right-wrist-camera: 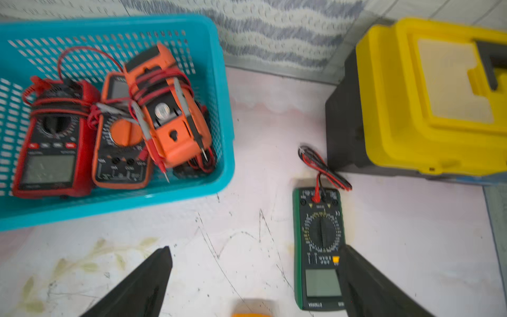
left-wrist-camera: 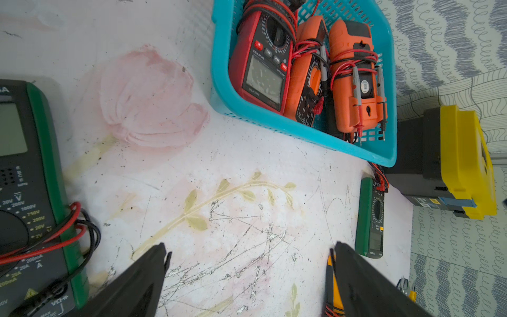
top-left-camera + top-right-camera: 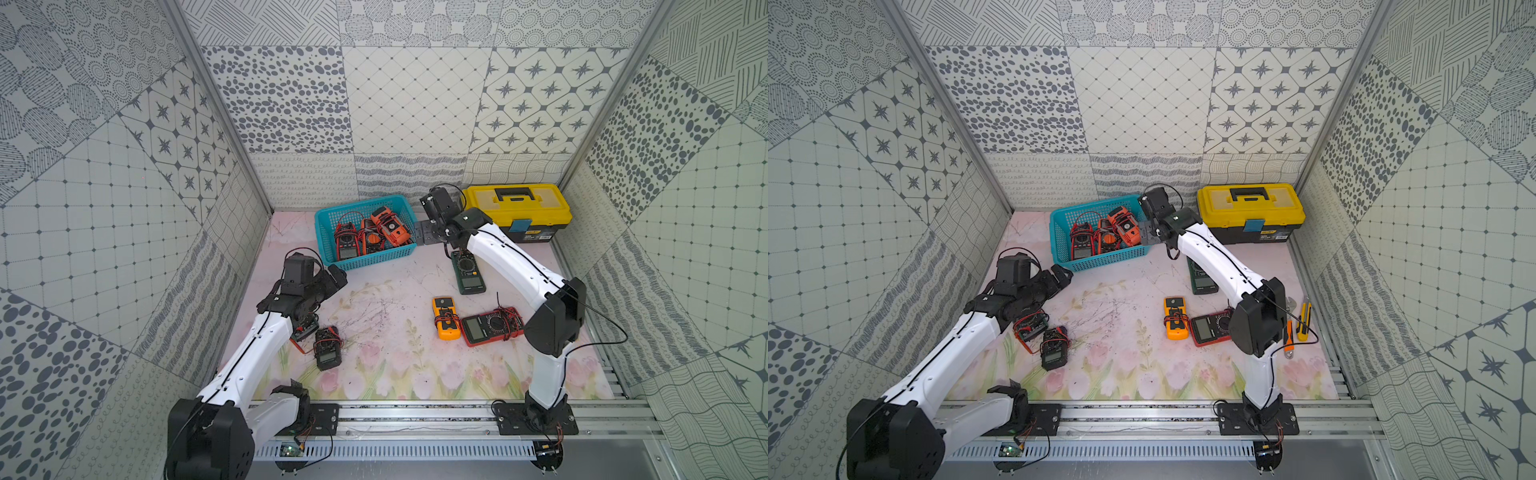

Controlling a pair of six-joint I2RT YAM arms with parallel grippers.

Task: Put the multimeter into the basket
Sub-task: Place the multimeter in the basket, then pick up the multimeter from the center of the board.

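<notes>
The turquoise basket (image 3: 325, 232) (image 3: 1059, 237) stands at the back and holds three multimeters, one red and two orange (image 1: 167, 115). Several multimeters lie on the mat: a green one (image 3: 469, 272) (image 1: 318, 247), a yellow one (image 3: 445, 318), a red one (image 3: 492, 326), a small black one (image 3: 328, 347), and a green one (image 2: 27, 192) under my left arm. My right gripper (image 3: 432, 237) (image 1: 255, 255) hangs open and empty between the basket and the green multimeter. My left gripper (image 3: 336, 276) (image 2: 249, 255) is open and empty by the basket's front left corner.
A yellow-lidded black toolbox (image 3: 517, 212) (image 1: 425, 96) stands at the back right, close to the green multimeter's leads. A yellow utility knife (image 3: 1304, 318) and orange-handled pliers (image 3: 1287, 332) lie by the right wall. Patterned walls close in three sides.
</notes>
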